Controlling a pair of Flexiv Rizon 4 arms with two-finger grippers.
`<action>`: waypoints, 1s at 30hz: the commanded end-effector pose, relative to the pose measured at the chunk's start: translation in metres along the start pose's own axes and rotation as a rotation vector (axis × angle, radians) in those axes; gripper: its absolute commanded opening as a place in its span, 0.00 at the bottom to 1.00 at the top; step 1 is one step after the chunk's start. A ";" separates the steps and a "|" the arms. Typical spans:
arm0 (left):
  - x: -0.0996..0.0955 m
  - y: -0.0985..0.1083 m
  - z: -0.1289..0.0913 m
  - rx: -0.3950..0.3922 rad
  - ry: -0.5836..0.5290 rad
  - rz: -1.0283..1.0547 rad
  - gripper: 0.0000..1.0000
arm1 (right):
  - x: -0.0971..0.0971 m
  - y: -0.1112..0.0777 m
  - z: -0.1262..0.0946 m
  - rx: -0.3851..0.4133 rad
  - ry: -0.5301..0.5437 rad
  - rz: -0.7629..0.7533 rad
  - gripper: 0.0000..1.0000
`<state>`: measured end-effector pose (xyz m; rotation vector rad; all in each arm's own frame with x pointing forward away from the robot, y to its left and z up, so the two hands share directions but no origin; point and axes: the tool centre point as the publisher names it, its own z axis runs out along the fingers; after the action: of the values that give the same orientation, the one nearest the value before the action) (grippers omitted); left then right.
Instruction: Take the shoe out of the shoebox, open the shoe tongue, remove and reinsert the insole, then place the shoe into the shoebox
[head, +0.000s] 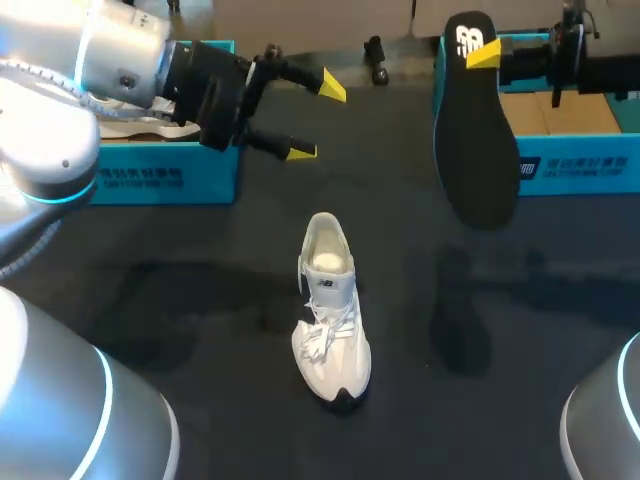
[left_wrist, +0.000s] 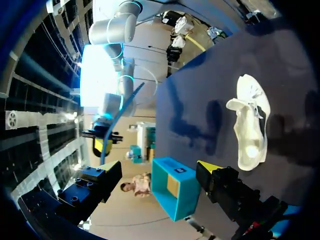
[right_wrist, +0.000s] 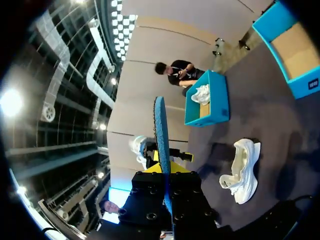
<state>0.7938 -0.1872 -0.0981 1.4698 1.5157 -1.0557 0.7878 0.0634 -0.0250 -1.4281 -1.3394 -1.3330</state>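
1. Two teal boxes stand at the far side of the table (head: 150, 290): the left box (head: 170, 180) and the right box (head: 580, 170).
2. One white shoe (head: 330, 310) (left_wrist: 250, 125) (right_wrist: 242, 170) stands on its sole in the middle of the table. It is nearer me than the boxes and well apart from both. Its black-tipped toe points toward me, and its laces lie loose.
3. A dark insole (head: 475, 130) (right_wrist: 160, 130) hangs in the air in front of the right box's left end, clear of the table.
4. The right gripper (head: 483, 52) (right_wrist: 167, 172) is clamped on the insole's upper end; its wrist view shows the insole edge-on between the fingers.
5. The left gripper (head: 317, 120) (left_wrist: 157, 172) hovers in front of the left box, its fingers spread wide with nothing between them.
6. Another white shoe (right_wrist: 200, 92) lies inside the left box.
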 end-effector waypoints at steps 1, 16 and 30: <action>0.002 -0.008 -0.001 -0.042 -0.121 0.016 1.00 | -0.011 0.017 0.017 0.022 0.023 0.034 0.00; -0.008 -0.006 0.015 -0.143 -0.300 0.114 1.00 | -0.027 0.050 0.044 0.055 0.076 0.225 0.00; -0.019 0.000 0.034 -0.149 -0.339 0.116 1.00 | -0.042 0.052 0.071 0.155 0.023 0.356 0.00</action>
<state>0.7902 -0.2170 -0.0916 1.1945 1.2298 -1.0397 0.8450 0.1106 -0.0730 -1.4536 -1.0615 -1.0349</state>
